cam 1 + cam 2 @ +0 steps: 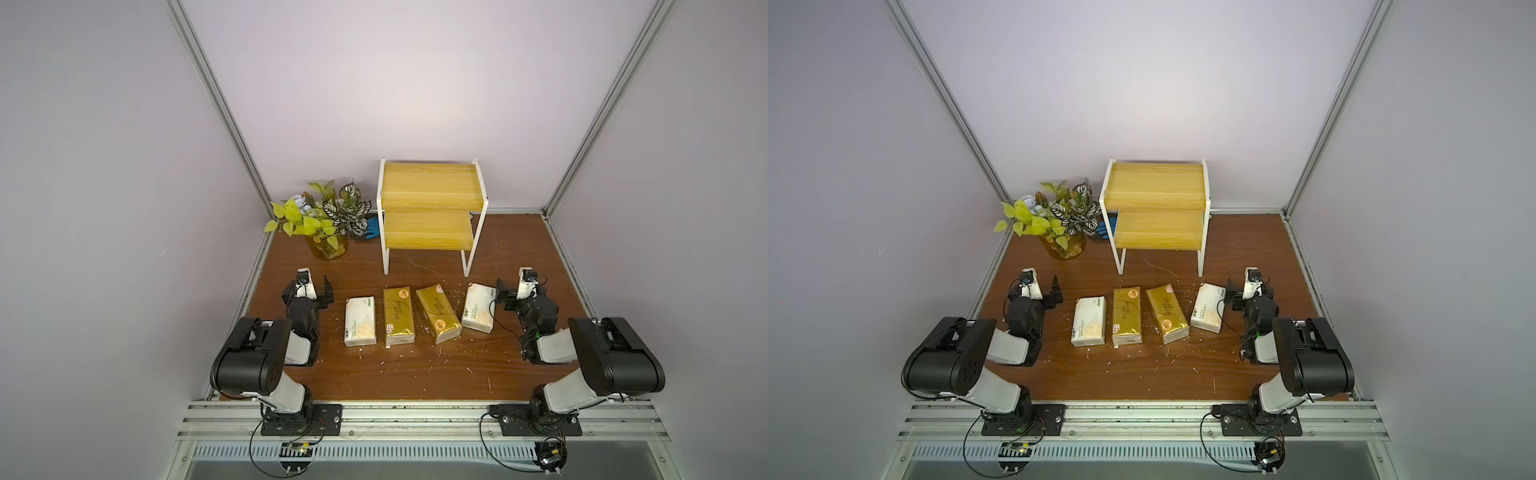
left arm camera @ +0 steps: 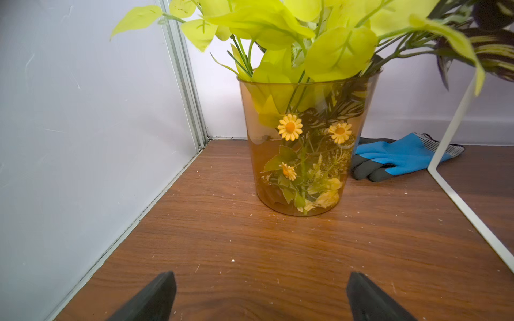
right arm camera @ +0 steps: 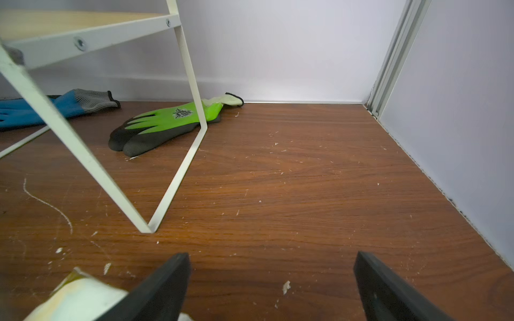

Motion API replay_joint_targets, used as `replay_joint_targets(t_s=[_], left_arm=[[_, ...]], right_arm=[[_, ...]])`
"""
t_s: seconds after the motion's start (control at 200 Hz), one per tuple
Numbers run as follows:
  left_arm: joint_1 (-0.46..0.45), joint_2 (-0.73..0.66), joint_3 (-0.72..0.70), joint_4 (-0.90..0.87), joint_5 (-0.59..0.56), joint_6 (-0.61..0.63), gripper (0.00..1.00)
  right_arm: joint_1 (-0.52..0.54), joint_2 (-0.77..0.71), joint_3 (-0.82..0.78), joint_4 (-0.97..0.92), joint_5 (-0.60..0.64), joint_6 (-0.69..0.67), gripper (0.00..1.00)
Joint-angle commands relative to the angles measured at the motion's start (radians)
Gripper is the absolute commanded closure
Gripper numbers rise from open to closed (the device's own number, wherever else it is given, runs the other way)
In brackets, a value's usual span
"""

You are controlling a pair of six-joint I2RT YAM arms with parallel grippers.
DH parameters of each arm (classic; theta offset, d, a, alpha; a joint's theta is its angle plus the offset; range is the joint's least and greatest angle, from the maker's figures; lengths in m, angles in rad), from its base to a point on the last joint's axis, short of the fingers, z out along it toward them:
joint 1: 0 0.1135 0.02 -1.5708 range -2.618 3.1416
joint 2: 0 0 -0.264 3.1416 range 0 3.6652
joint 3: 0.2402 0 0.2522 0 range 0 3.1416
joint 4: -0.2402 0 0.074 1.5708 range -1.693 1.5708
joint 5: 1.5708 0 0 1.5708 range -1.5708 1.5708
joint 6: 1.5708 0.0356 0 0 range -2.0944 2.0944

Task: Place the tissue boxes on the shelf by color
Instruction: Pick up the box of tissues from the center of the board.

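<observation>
tissue boxes (image 1: pixel 399 316), soft rectangular packs, lie before white-framed wooden shelf (image 1: pixel 430 183).

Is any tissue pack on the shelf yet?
No, all four packs lie on the table in front of the shelf, whose boards hold nothing.

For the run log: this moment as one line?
stage: not started | left gripper: open, empty | right gripper: open, empty | two shiny gold tissue packs, two white tissue packs: on brown wooden table | two-tier yellow-board shelf: bare
</observation>
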Motion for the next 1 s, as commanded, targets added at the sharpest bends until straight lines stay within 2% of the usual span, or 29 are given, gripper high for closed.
replay_joint_targets(t_s=[0.0, 0.666, 0.741, 0.881, 0.996], left_arm=[[-0.011, 0.008, 0.019, 0.024, -0.013, 0.011, 0.00], [-0.011, 0.007, 0.016, 0.029, -0.014, 0.012, 0.00], [0.007, 0.007, 0.025, 0.008, 0.021, 0.002, 0.00], [-0.004, -0.015, 0.030, -0.013, 0.002, 0.011, 0.00], [-0.056, -0.109, 0.109, -0.218, -0.086, 0.050, 0.00]], right_arm=[[-0.003, 0.002, 0.025, 0.051, -0.016, -0.008, 0.00], [-0.004, 0.001, 0.022, 0.053, -0.020, -0.006, 0.00], [-0.004, -0.001, 0.015, 0.065, -0.020, -0.004, 0.00], [-0.003, -0.065, -0.007, 0.051, 0.104, 0.037, 0.02], [0.017, -0.179, 0.023, -0.101, 0.218, 0.048, 0.12]])
